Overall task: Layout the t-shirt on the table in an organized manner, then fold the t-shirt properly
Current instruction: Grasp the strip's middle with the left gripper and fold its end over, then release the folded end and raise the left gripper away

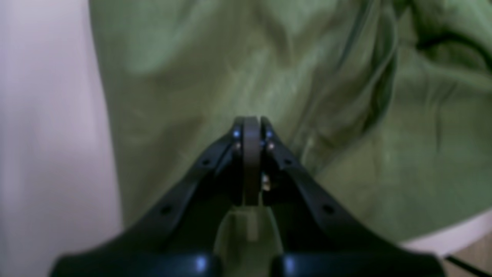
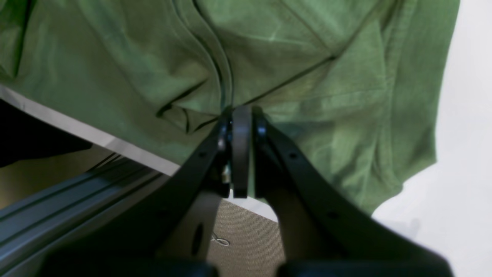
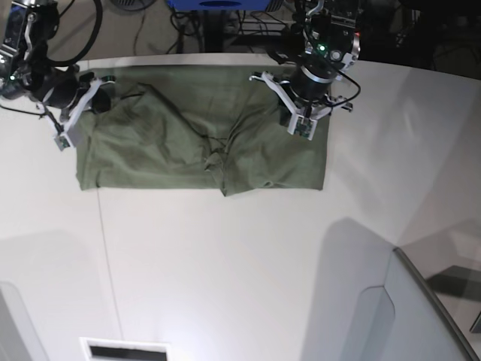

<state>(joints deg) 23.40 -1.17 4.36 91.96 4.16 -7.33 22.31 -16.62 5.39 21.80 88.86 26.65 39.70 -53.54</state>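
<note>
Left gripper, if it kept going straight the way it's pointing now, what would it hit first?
The left gripper is shut and pointed at the t-shirt, so green fabric comes first, with the table beneath. The blur hides whether its tips already touch or pinch the cloth.

The left wrist view is blurred throughout: the t-shirt [image 1: 246,69] shows only as soft green folds, and it cannot be told whether cloth is caught between the left gripper [image 1: 251,127] fingers. In the right wrist view the t-shirt runs past the top and left edges, and the right gripper [image 2: 241,115] covers the cloth at its tips. In the base view both arms hide the shirt's far corners, and collar and label are too small to make out.
</note>
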